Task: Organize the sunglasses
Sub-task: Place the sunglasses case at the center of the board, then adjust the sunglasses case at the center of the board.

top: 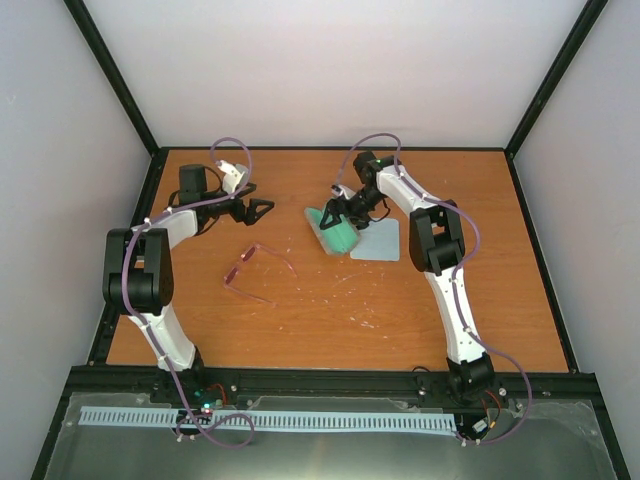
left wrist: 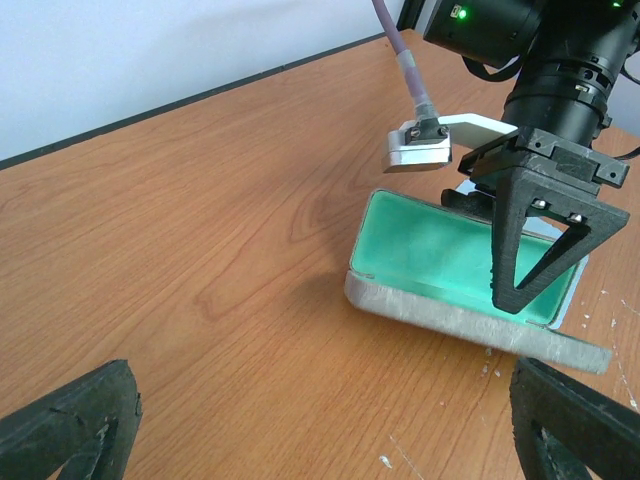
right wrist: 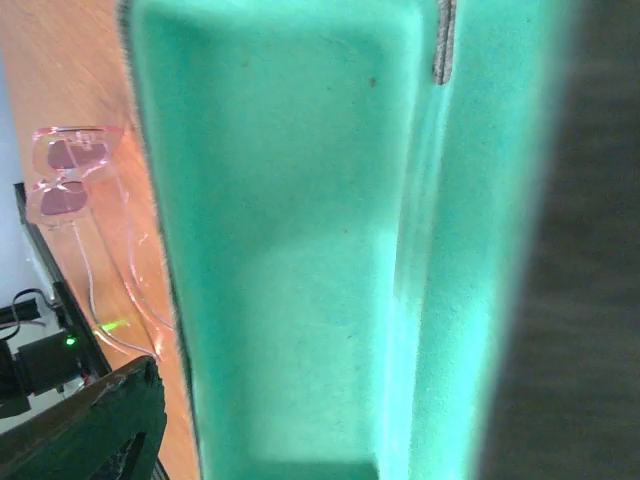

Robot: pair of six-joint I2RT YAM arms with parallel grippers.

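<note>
Sunglasses, temples unfolded, lying on table between the arms, apart from the open case. Left claw spread wide and empty above the table. Right claw straddles the case; whether it clamps it cannot be told.

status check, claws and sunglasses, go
Left claw open, empty. Right claw at the open case, grip unclear. Sunglasses on the table, unfolded, untouched. Cloth beside case, not blocking.
</note>
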